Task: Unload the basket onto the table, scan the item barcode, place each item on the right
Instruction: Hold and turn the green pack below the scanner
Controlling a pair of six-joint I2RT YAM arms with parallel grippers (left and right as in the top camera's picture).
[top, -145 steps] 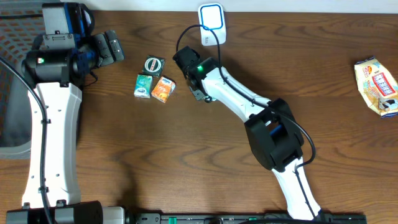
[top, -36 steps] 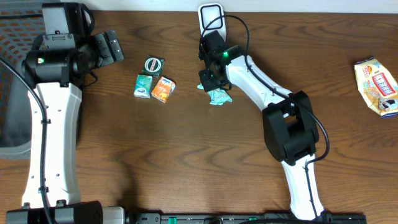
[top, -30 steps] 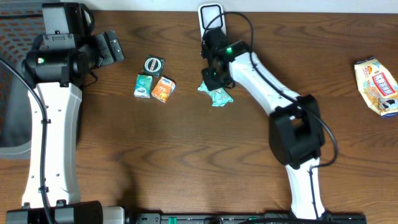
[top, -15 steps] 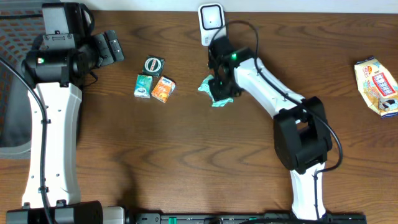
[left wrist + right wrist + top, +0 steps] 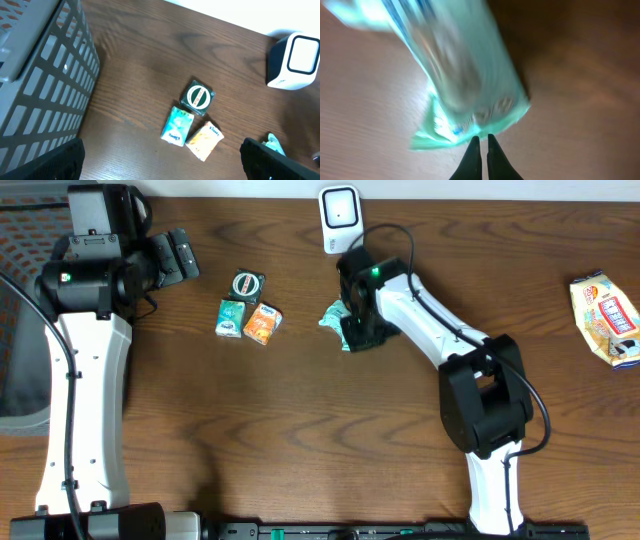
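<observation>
teal packet: the task's item lay on the tabletop in the upper middle of the overhead frame, partly under the right claw, below the scanner and apart from it; in the right wrist view it was a blur across the upper middle, with no barcode to be read.
right claw: clenched, its two dark fingertips pressed together at the bottom middle of the right wrist view, their tips meeting the packet's lower crimped edge (whether a sliver of wrapper was caught between them I could not tell).
scanner: white, at the top middle edge of the overhead frame, its rounded-square window showing.
left claw: released, its fingers wide apart at the two lower corners of the left wrist view, nothing between them; in the overhead frame it sat at the upper left, well apart from the teal packet.
small packs: a dark box with a round emblem, a green pack and an orange pack clustered left of centre in the overhead frame, the green and orange ones side by side, the box just above them.
snack bag: crumpled, yellow and white, at the far right edge.
basket: grey mesh, filling the left side of the left wrist view.
tabletop: dark brown wood grain.
</observation>
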